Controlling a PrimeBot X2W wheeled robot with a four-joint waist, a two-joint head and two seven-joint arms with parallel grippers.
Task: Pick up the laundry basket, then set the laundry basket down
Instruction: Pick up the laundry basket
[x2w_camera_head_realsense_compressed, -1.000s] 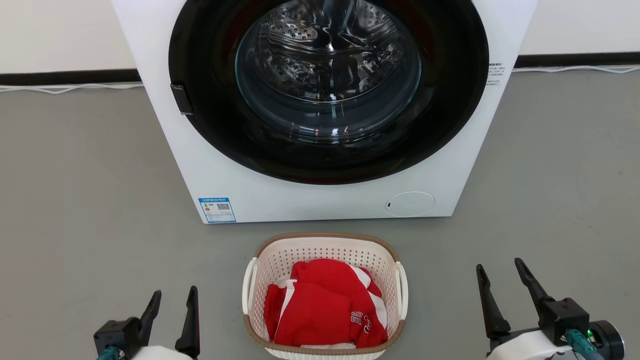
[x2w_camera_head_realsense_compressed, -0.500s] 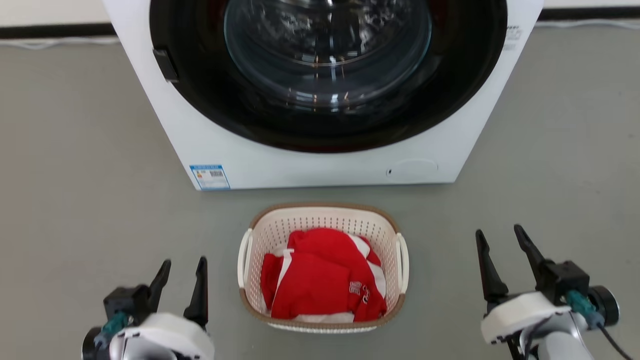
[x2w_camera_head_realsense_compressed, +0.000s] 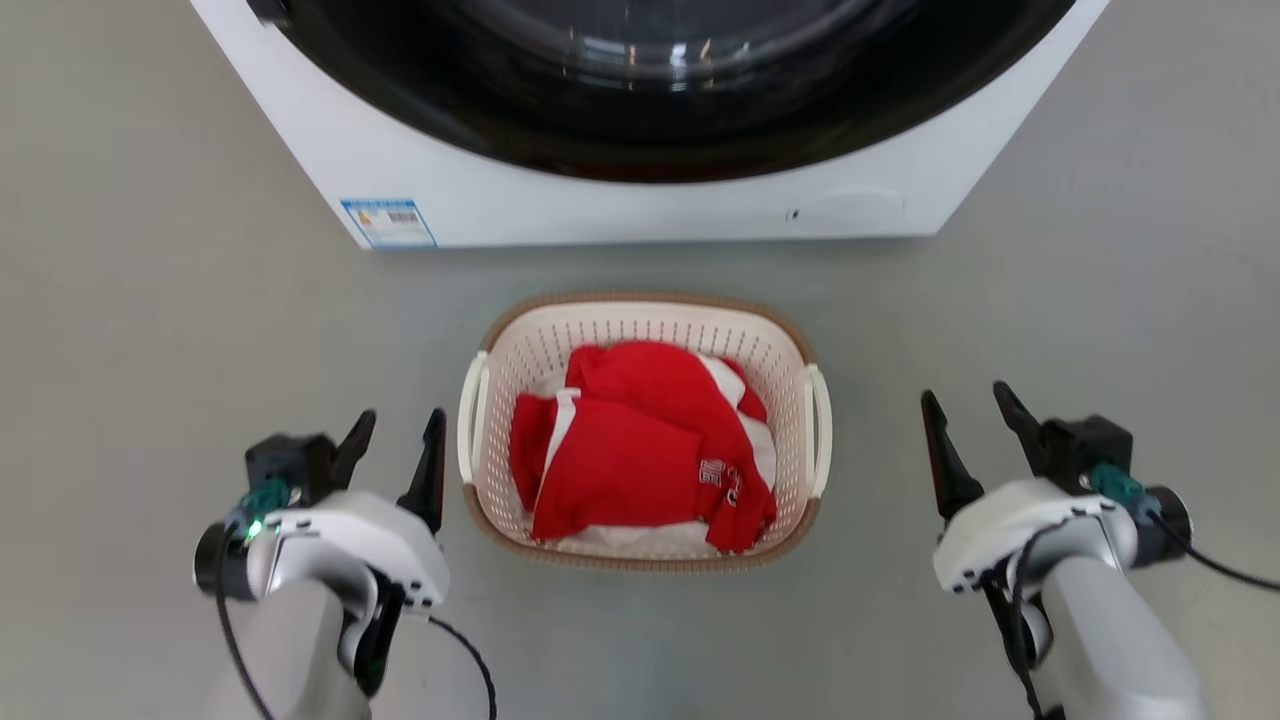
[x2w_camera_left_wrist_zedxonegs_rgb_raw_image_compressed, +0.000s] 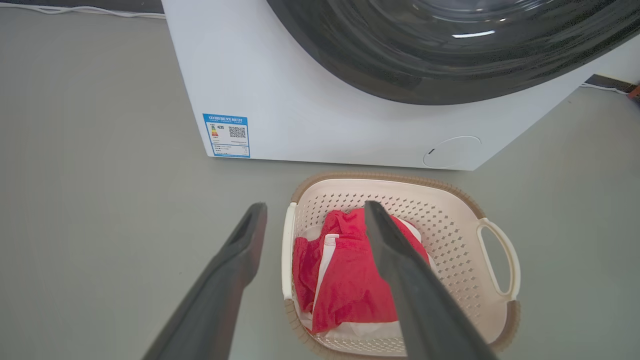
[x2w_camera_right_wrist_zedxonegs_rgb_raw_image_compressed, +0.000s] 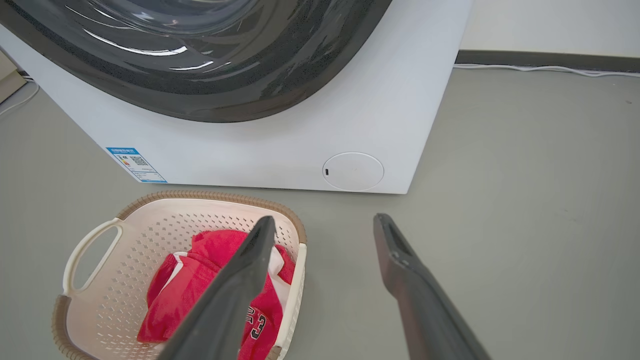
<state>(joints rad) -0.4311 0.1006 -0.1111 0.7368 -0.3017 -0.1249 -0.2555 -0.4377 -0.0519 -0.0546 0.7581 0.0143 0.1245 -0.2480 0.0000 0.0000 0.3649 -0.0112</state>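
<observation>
The laundry basket (x2w_camera_head_realsense_compressed: 640, 299) stands on the grey floor just in front of the washing machine, cream-white and perforated, with a brown rim and a white loop handle on each side. A red and white garment (x2w_camera_head_realsense_compressed: 630, 450) lies inside it. My left gripper (x2w_camera_head_realsense_compressed: 402, 420) is open, close beside the basket's left handle (x2w_camera_head_realsense_compressed: 470, 415), apart from it. In the left wrist view the open fingers (x2w_camera_left_wrist_zedxonegs_rgb_raw_image_compressed: 315, 205) frame that handle and the basket (x2w_camera_left_wrist_zedxonegs_rgb_raw_image_compressed: 450, 235). My right gripper (x2w_camera_head_realsense_compressed: 965, 395) is open, well to the right of the right handle (x2w_camera_head_realsense_compressed: 819, 430). The right wrist view has the basket (x2w_camera_right_wrist_zedxonegs_rgb_raw_image_compressed: 125, 265) left of the fingers (x2w_camera_right_wrist_zedxonegs_rgb_raw_image_compressed: 325, 217).
The white washing machine (x2w_camera_head_realsense_compressed: 600, 210) with its dark round door rises right behind the basket, a blue label (x2w_camera_head_realsense_compressed: 388, 222) at its lower left corner. Grey floor spreads on both sides. A cable and dark skirting (x2w_camera_right_wrist_zedxonegs_rgb_raw_image_compressed: 550, 62) run along the wall.
The head camera has tilted down, so the whole picture has shifted. Both arms show more fully beside the basket; the left gripper now sits closer to the left handle.
</observation>
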